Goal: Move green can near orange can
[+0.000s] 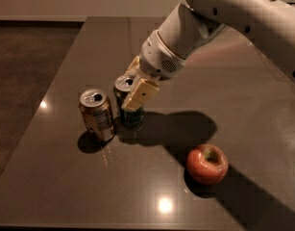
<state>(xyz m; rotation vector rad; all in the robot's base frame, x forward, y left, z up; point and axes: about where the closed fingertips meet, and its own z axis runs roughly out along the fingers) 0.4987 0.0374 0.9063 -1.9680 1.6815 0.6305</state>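
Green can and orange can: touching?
Cannot tell. Camera view: the green can, at the opening gripper, stands right beside the orange can; shadow between them hides any gap.

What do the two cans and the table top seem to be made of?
The green can, at the opening gripper: likely thin painted metal, with a bare silvery top. The orange can: probably the same, with a glossy gold-orange coat and a silver lid. The table: dark and polished, perhaps stone or laminate; bright light spots reflect in it.
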